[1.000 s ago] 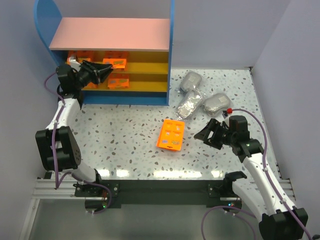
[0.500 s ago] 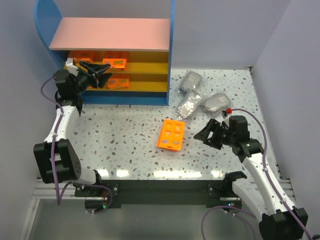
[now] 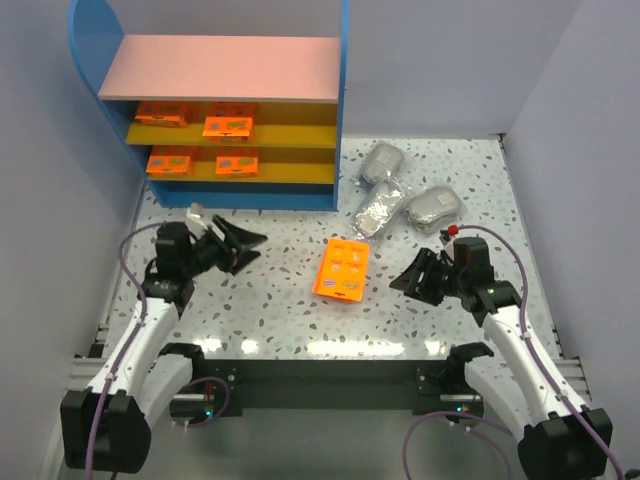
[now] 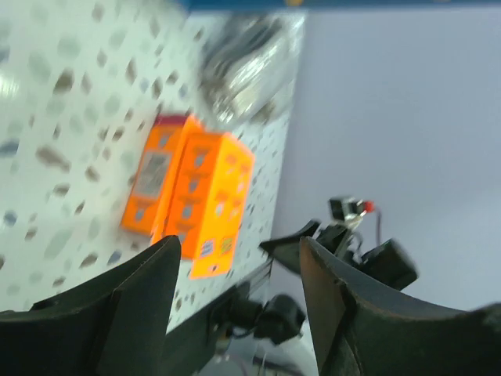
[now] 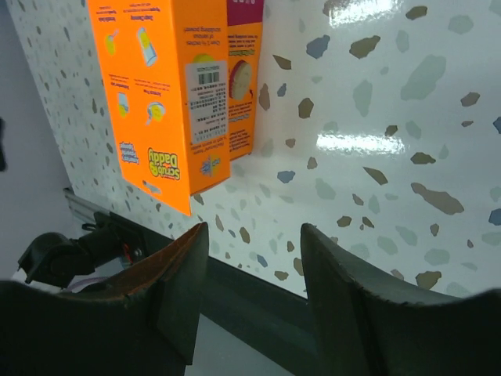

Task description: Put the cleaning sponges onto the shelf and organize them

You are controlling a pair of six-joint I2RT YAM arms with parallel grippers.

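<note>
Retreat of the left end effector (image 3: 248,247) is what has changed. A second ago it was reaching into the shelf (image 3: 220,68) at the upper board; now it is back low over the tabletop (image 3: 260,320) at about 9 o'clock, jaws spread and holding nothing. The right end effector (image 3: 408,284) has barely shifted at 4 o'clock and is likewise open and empty, facing the centre.

I read this as one placement finished and the next pick due. The shelf, at 11 o'clock, carries at least five packs: three on the upper board (image 3: 227,125) and two on the lower, each lying flat and roughly in a row.

Still on the tabletop are the loose packs (image 3: 342,270) near the centre, between the two arms. The right wrist view shows one bright orange pack (image 5: 168,94) overlapping a second with a magenta end. The left wrist view is blurred, so they may be stacked or only leaning on each other. They are thin, stiff and printed with small labels.

The three bundles (image 3: 378,210) lie close together at 1 to 2 o'clock, just right of the shelf. They are lumpy and grey in shiny crinkled bags.
</note>
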